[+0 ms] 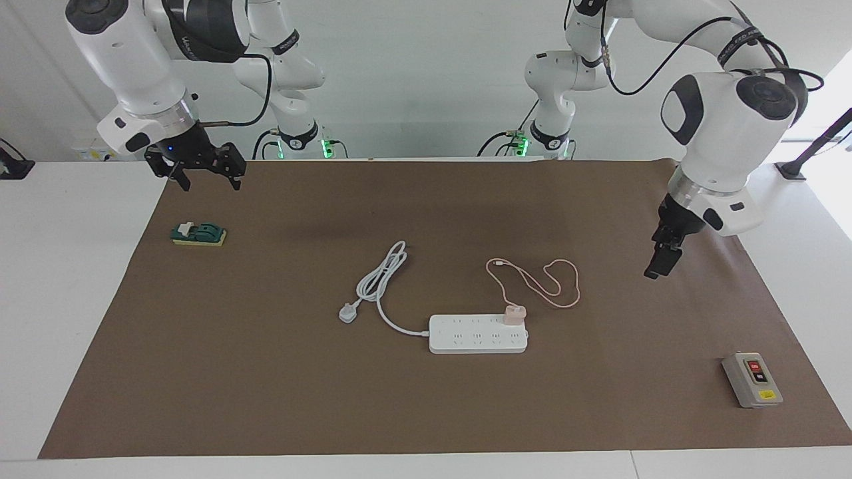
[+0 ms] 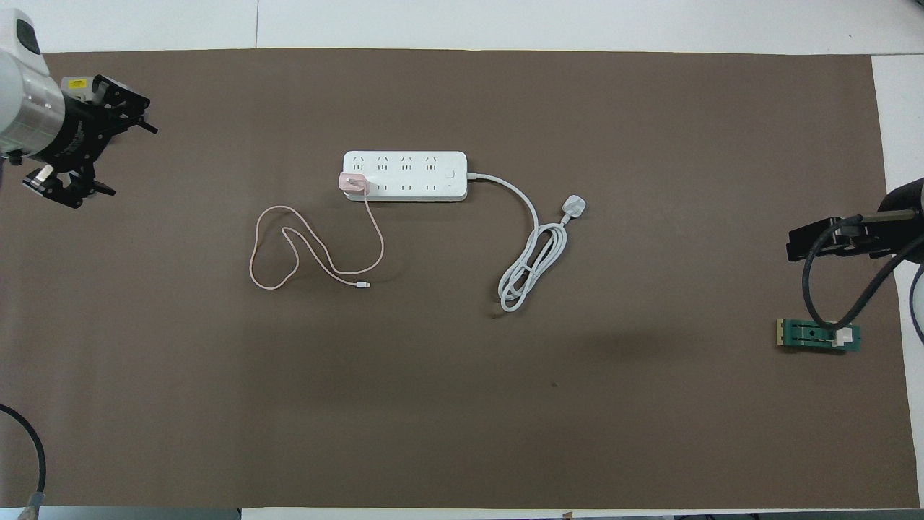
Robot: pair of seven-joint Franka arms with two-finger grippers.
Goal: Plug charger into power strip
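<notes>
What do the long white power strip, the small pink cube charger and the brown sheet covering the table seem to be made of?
Long white power strip: likely hard moulded plastic, smooth with a slight sheen and crisp edges. Small pink cube charger: probably similar plastic, matte pale pink; its thin cable lies in loose loops, suggesting flexible rubbery sheathing. Brown sheet: looks like matte paper or thin card, flat and non-reflective.

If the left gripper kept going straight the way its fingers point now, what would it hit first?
Probably just the brown mat. The left gripper hangs open, pointing down over bare mat between the charger cable's loop and the grey switch box; depth is hard to judge.
</notes>
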